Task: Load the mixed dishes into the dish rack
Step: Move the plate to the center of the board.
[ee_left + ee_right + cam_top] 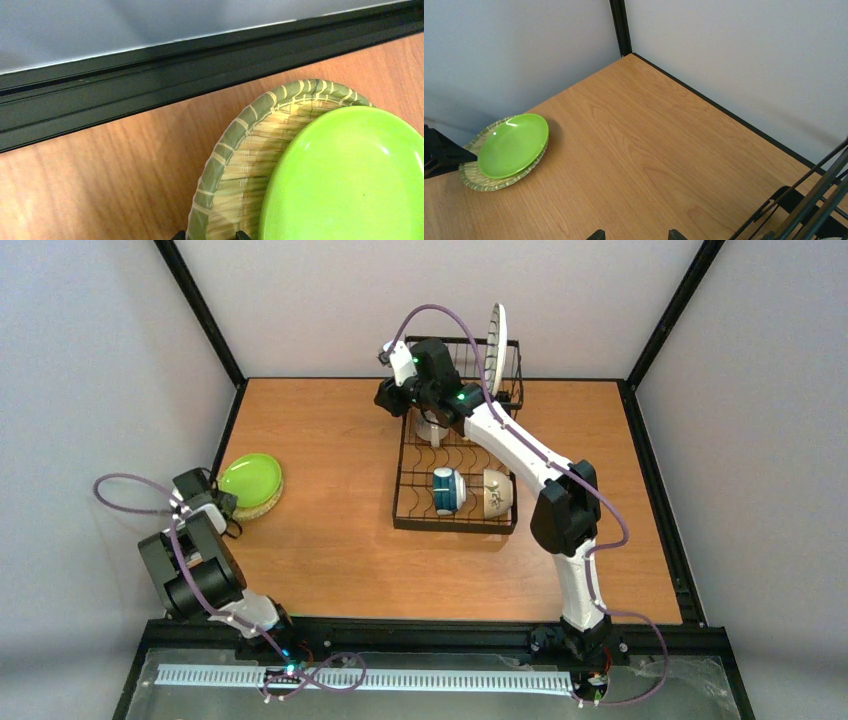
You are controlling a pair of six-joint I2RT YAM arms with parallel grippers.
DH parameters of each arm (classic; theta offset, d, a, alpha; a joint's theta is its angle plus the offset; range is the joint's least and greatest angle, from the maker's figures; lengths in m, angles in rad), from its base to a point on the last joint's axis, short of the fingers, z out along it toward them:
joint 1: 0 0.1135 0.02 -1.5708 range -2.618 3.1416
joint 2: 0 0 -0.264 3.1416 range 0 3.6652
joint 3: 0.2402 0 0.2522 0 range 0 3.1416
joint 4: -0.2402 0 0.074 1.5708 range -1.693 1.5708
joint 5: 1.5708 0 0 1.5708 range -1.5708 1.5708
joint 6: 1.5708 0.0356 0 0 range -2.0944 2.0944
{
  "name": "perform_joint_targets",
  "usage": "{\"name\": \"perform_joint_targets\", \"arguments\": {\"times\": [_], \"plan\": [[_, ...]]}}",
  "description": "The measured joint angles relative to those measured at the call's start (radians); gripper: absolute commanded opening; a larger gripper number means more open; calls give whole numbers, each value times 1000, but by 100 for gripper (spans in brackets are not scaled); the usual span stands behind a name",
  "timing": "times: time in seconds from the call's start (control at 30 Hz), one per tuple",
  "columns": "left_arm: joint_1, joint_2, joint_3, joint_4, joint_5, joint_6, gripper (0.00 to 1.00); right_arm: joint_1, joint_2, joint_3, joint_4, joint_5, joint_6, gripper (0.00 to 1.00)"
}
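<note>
- Left fingers (pixel 241 236): partly apart, straddling the woven rim of the tan plate (pixel 235 150); no firm hold shown.
- Lime-green plate (pixel 345 175): lying flat on the tan plate, just ahead of those fingers.
- Right fingers (pixel 597 235): apart, empty, over bare table beside the dish rack (pixel 455 528); the left arm is nearer the stack.
- Top and right wrist views show the rack, well apart across the table (pixel 330 440); only the left wrist view shows the rim between the tips.
</note>
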Motion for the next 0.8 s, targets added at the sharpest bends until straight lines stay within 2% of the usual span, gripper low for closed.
{"name": "perform_joint_targets", "arguments": {"times": [0.23, 0.63, 0.8], "plan": [[-14, 26, 9, 34, 81, 34, 52, 0, 0, 0, 0, 0, 1, 74], [-144, 106, 85, 37, 162, 121, 51, -3, 0, 0, 0, -10, 3, 74], [-177, 134, 115, 36, 187, 150, 46, -4, 1, 1, 0, -16, 3, 74]]}}
